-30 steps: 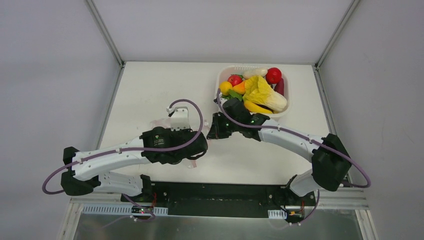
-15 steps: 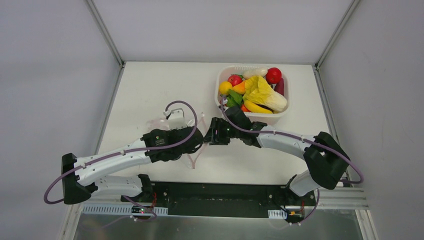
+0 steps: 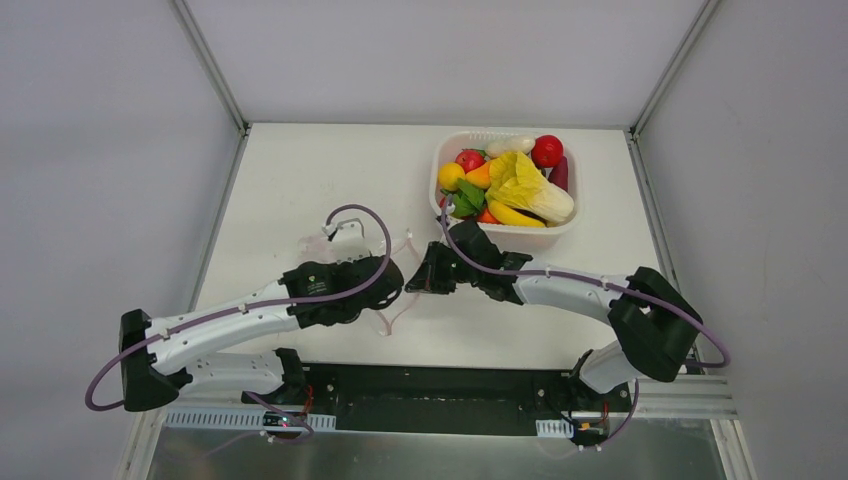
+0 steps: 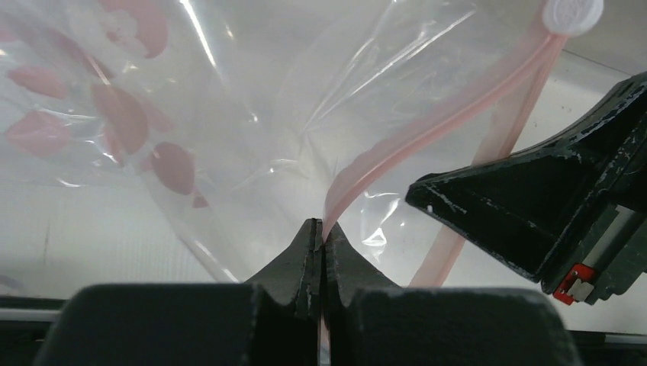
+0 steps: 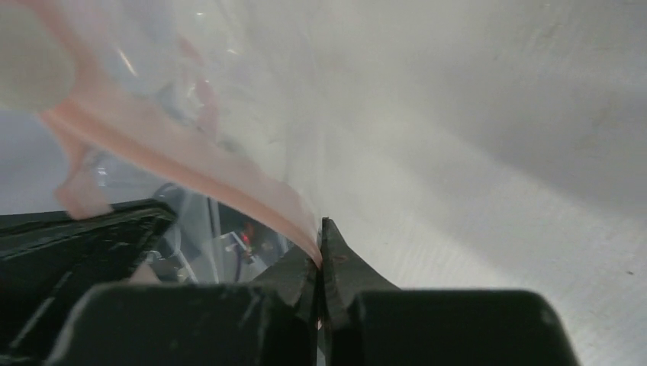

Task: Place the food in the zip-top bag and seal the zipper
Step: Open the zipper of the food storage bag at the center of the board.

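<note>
At table (image 3: 290,180) centre | left gripper (image 4: 319,226) clenched on zipper (image 4: 442,114) | right gripper (image 5: 320,230) likewise | zip-top bag (image 4: 252,91) mostly arm-covered overhead

— What sort of place is this?

— A robotics lab, a test cell by the look of it. A left arm (image 3: 230,318) and a right arm (image 3: 570,290), both white and black, are bolted to a black base plate (image 3: 440,385) at the near edge of a plain white table (image 3: 300,170).

— Anything besides the arms?

— Bare grey panels (image 3: 100,150) close it in on three sides, joined by metal frame posts (image 3: 212,70). Purple cables (image 3: 352,208) loop along the arms, and a slotted wiring duct (image 3: 215,418) sits on the metal rail below.

— And the fruit?

— Glossy plastic toy food (image 3: 525,190) in a white basket (image 3: 560,228). No kitchen, this.
</note>
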Robot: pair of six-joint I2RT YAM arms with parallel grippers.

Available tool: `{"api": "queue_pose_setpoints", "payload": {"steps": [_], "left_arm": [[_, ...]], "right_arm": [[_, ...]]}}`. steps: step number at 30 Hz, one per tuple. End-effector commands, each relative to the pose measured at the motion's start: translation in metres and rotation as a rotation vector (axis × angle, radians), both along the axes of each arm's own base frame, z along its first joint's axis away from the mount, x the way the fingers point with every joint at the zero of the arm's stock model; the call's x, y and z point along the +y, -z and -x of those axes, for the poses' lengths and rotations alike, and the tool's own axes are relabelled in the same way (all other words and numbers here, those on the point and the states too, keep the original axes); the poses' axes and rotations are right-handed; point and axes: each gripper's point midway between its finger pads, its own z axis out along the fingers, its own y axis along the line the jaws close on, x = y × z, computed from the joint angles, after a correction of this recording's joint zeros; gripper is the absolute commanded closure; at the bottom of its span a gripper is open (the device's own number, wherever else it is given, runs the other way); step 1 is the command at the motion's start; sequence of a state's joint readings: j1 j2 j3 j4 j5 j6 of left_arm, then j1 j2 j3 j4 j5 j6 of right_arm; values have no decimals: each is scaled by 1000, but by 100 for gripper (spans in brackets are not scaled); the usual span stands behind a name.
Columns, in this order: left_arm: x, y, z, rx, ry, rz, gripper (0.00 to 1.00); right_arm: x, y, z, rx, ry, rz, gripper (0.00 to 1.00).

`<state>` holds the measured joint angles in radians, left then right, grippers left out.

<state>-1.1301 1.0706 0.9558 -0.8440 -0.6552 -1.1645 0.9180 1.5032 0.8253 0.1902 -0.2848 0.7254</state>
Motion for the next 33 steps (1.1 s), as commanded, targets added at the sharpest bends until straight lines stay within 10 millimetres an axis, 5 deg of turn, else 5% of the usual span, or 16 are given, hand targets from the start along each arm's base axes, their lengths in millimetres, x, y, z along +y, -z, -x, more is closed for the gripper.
{"api": "queue_pose_setpoints", "payload": {"steps": [1,5,10,21,27,33], "left_arm": [[34,-34,-5,-79,-69,-46,100],[41,-56,0,-69,-53,-61,100],[41,-59,11,-2,-41,-50,100],[14,-54,18,69,94,-34,100],[15,-45,11,74,71,-103,100],[21,-34,1,54,11,-55,100]], "right_arm": [[-17,1,-11,-105,-13,154,100],[-10,-17,-3,-143,-122,127,100],[9,-46,16,-162,-301,19,100],[1,-11,5,-152,-413,268,100],[4,-18,0,-199,-381,255,97],[5,-36,-3,-235,-343,217,82]]}}
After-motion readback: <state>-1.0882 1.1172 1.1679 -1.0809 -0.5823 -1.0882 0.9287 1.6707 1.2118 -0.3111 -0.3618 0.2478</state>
